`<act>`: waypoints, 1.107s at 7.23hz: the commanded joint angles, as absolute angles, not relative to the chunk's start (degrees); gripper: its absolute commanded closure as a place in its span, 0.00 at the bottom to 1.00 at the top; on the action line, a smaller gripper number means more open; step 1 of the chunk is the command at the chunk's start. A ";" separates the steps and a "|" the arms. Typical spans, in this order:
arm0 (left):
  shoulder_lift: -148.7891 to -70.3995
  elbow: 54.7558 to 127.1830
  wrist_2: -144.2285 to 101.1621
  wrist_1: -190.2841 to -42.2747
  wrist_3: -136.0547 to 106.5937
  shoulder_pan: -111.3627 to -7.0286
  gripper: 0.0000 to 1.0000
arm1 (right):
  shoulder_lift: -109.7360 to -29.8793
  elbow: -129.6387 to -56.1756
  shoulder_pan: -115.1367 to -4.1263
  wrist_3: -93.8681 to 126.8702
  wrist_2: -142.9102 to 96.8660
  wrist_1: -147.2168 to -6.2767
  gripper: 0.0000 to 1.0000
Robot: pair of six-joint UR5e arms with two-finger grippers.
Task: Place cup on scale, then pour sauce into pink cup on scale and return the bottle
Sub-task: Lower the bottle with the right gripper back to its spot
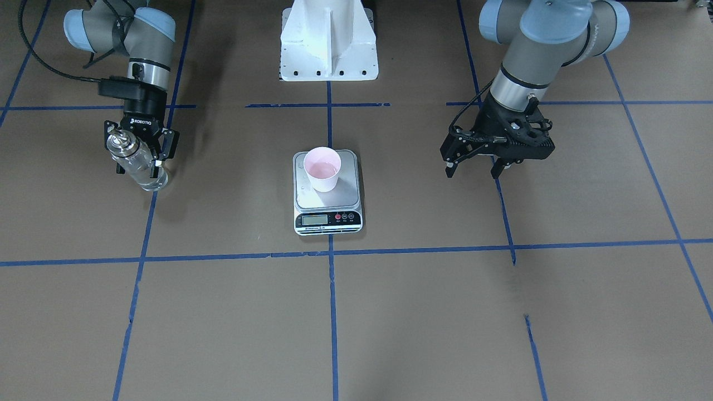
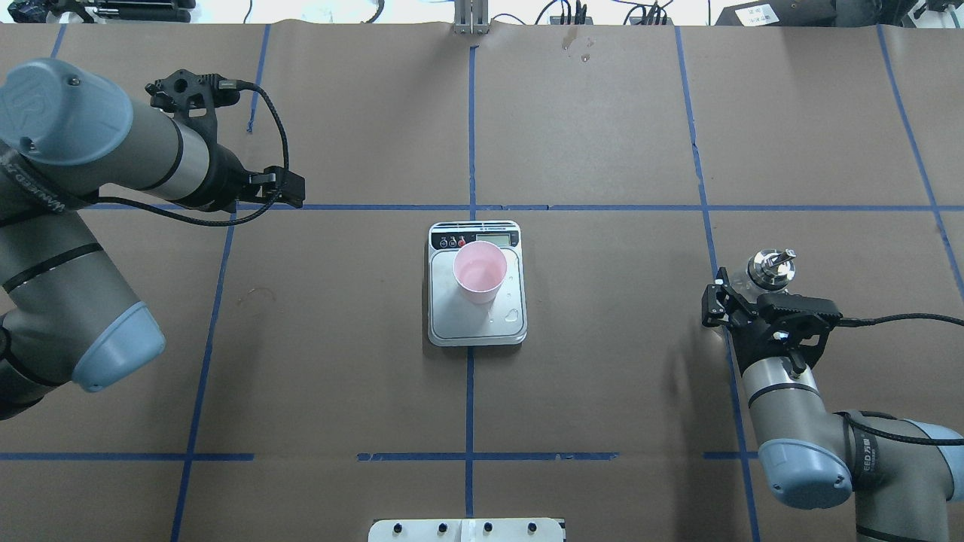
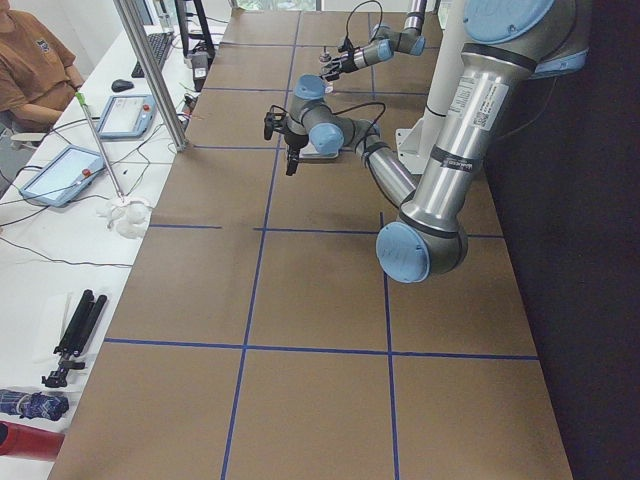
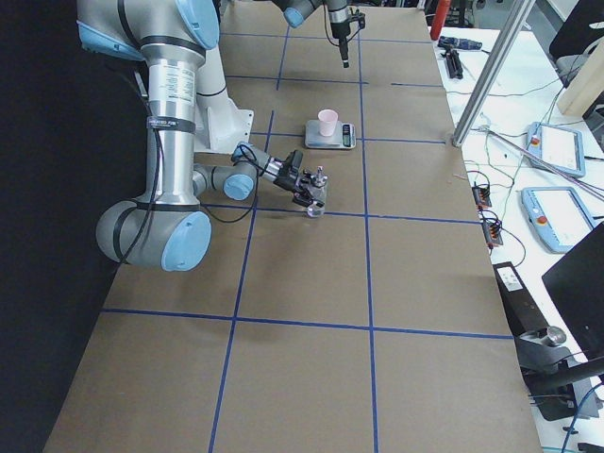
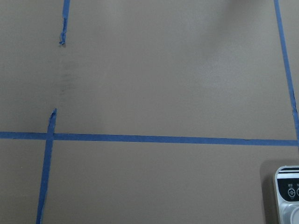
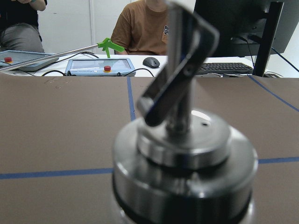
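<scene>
A small pale pink tapered plastic cup (image 1: pixel 322 169) stands upright on the silver steel plate of a small rectangular kitchen scale (image 1: pixel 349 179). It sits toward the end of the plate nearest the black display panel. The scale rests at the middle of the brown paper-covered table (image 1: pixel 390 312), over a line of blue tape. In the overhead view a few wet-looking marks lie on the plate just beside the cup.

Well apart from the scale, on the robot's right, the right gripper (image 1: pixel 139 162) has its fingers clenched around the body of a clear cylindrical glass bottle with a shiny silver pour-spout cap (image 1: pixel 133 159). The bottle stands roughly upright, with its base at or just over the table; the pictures do not show which. Clear colourless sauce (image 1: pixel 147 178) shows low in the glass. The right wrist view is filled by the blurred cap.

On the other side, the left gripper (image 1: pixel 472 172) hangs above bare table with its fingers spread and nothing between them.
</scene>
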State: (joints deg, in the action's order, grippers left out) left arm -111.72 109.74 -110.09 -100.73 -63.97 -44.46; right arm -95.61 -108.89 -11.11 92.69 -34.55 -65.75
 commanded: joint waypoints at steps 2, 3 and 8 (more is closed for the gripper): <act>-111.80 109.86 -110.04 -100.63 -64.07 -44.47 0.00 | -94.22 -109.51 -10.99 93.87 -34.63 -65.74 1.00; -111.71 109.86 -110.04 -100.63 -64.07 -44.47 0.00 | -94.22 -108.64 -10.81 93.87 -34.63 -65.83 1.00; -111.80 109.86 -110.04 -100.55 -64.07 -44.47 0.00 | -93.52 -108.28 -10.37 93.87 -35.51 -65.83 1.00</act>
